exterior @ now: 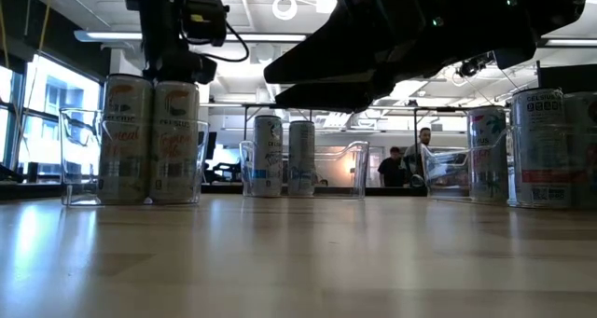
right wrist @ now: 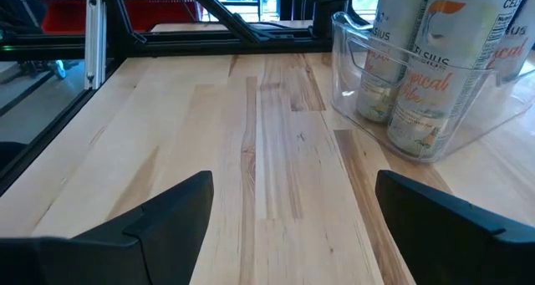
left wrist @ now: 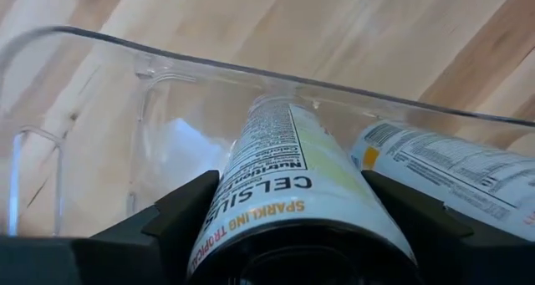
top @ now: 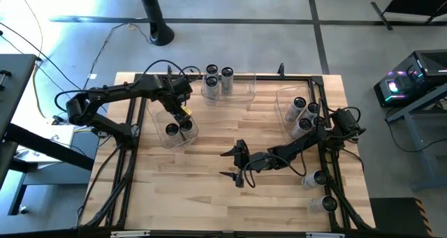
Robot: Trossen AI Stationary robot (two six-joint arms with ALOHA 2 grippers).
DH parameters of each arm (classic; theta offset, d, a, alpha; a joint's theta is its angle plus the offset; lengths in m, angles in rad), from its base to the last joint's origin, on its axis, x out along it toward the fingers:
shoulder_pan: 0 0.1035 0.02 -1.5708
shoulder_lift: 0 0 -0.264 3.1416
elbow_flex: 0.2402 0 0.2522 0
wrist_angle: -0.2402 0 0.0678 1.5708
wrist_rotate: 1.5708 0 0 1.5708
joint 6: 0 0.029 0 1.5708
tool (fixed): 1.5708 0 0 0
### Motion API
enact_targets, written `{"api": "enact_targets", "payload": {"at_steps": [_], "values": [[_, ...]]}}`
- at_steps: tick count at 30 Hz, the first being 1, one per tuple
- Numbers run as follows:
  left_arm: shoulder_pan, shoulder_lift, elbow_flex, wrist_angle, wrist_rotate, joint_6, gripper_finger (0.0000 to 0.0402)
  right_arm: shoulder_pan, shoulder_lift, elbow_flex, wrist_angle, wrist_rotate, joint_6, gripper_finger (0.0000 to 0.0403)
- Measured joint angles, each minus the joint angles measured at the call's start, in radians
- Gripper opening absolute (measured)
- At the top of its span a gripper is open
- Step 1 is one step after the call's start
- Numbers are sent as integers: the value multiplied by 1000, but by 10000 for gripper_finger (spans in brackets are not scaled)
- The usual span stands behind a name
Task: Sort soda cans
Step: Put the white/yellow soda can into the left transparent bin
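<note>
A clear bin (top: 166, 136) at the table's left holds two upright soda cans. My left gripper (top: 183, 115) points down over the right-hand can (exterior: 174, 141), a finger on each side of its upper part (left wrist: 292, 185). The other can (exterior: 124, 141) stands close beside it, also on the bin's floor. My right gripper (top: 235, 165) hangs open over bare wood near the table's middle (right wrist: 292, 210), with nothing between its fingers. My left gripper comes from above, pointing down, with its two fingers (left wrist: 188, 214) against opposite sides of the can's upper wall (left wrist: 251, 193), just below the dark top. The can stands upright with its base on the bin's floor, next to the second can (left wrist: 451, 164).
A second clear bin (top: 246, 93) at the far middle holds three upright cans. A third bin (top: 283, 102) at the right holds several cans standing upright. Two loose cans (top: 319, 176) (top: 327, 204) stand near the right edge. Dark frame rails run along the table's sides.
</note>
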Motion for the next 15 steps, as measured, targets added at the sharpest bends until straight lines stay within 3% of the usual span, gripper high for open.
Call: {"api": "enact_targets", "payload": {"at_steps": [11, 15], "values": [[-24, 0, -23, 56, -6, -52, 290, 0, 0, 0, -1, 0, 0, 330], [-24, 0, -23, 64, 34, -51, 295, 0, 0, 0, -1, 0, -1, 330]]}}
